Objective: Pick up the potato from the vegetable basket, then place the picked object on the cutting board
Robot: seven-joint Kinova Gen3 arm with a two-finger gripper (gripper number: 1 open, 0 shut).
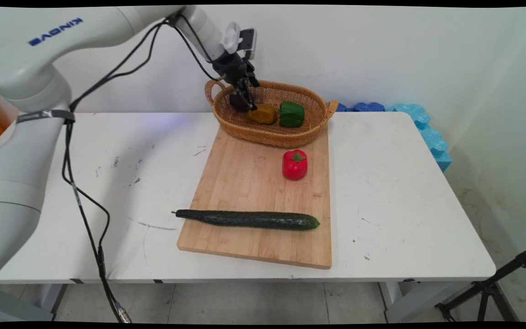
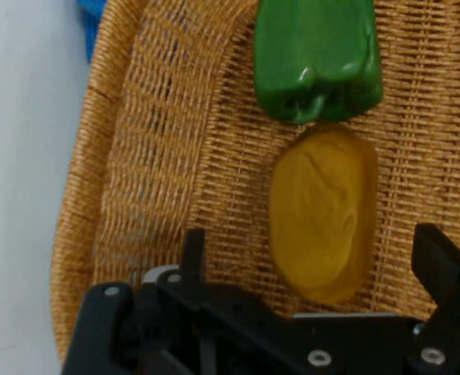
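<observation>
Your gripper [image 1: 246, 103] hangs inside the wicker basket [image 1: 318, 119], at its left end, jaws spread wide and holding nothing. In the hand view the two fingers [image 2: 192, 251] stand on either side of the yellow-brown pepper [image 2: 323, 212] without touching it; the pepper lies on the basket floor between them. A green pepper [image 1: 291, 114] lies just beyond it, the two touching or very nearly so; in the main view the green one sits to the right of the yellow-brown one, near the basket's middle.

The basket rests at the far edge of the tabletop [image 1: 404, 192], overlapping the far end of a wooden cutting board [image 1: 244, 183]. On the board, a red pepper [image 1: 295, 164] stands upright towards the right edge, just in front of the basket. A cucumber [image 1: 247, 219] lies across the board near its front edge, its stem end overhanging the left side. Blue foam pieces [image 1: 420, 123] line the wall past the tabletop's far right corner
</observation>
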